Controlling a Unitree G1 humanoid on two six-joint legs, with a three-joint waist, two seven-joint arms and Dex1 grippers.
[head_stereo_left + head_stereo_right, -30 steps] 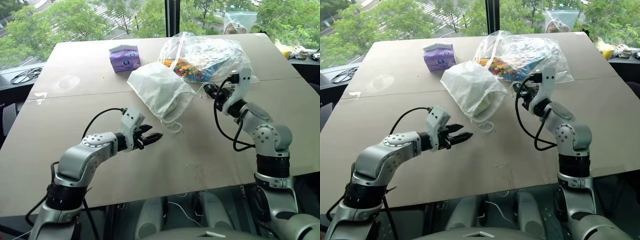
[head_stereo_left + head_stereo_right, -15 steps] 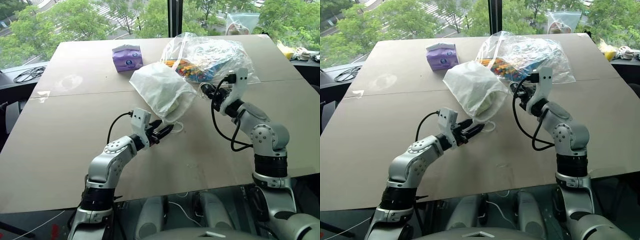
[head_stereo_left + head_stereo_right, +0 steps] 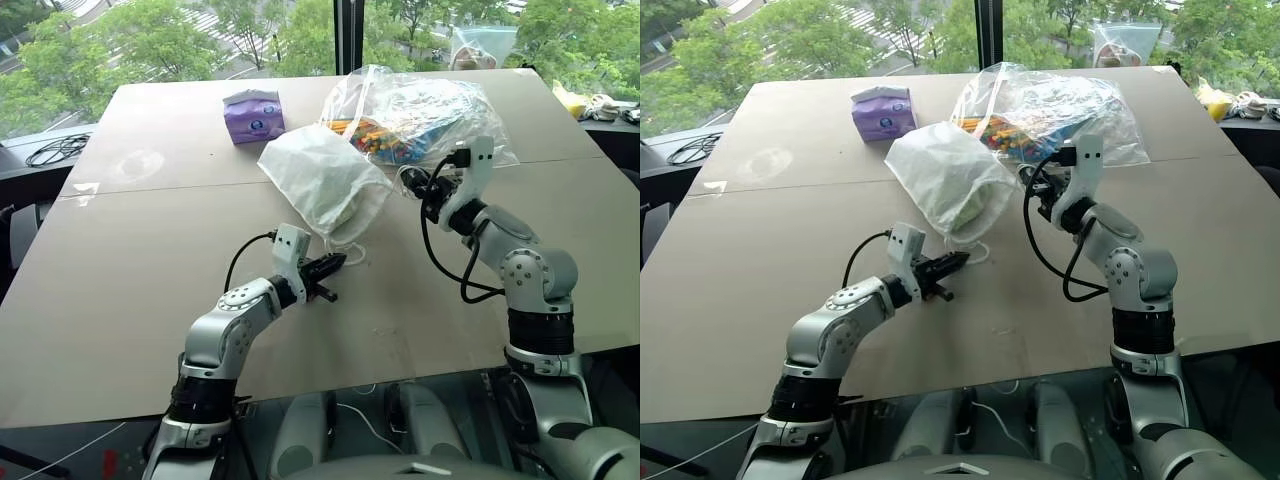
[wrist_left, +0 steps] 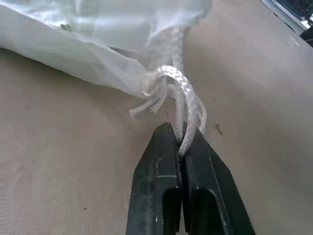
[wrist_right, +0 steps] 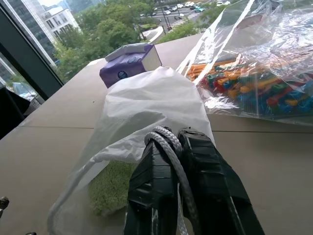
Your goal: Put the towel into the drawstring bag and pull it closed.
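Observation:
The white drawstring bag [image 3: 320, 180] lies mid-table with its mouth toward me. The light green towel [image 5: 110, 188] sits inside it, visible through the mouth and faintly through the fabric [image 3: 345, 215]. My left gripper [image 3: 335, 265] reaches in low at the near side of the bag's mouth and is shut on a knotted white cord loop [image 4: 188, 105]. My right gripper [image 3: 415, 180] hovers at the right side of the mouth, shut on another white cord loop [image 5: 171, 144] that runs up between its fingers.
A purple tissue pack [image 3: 253, 114] stands behind the bag to the left. A large clear plastic bag of colourful items [image 3: 420, 105] lies behind it to the right, close to my right gripper. Black cable [image 3: 50, 150] lies off the table's left edge.
My left gripper moved right and forward to the bag's near cord loop and shut on it. The right gripper kept still, holding its cord.

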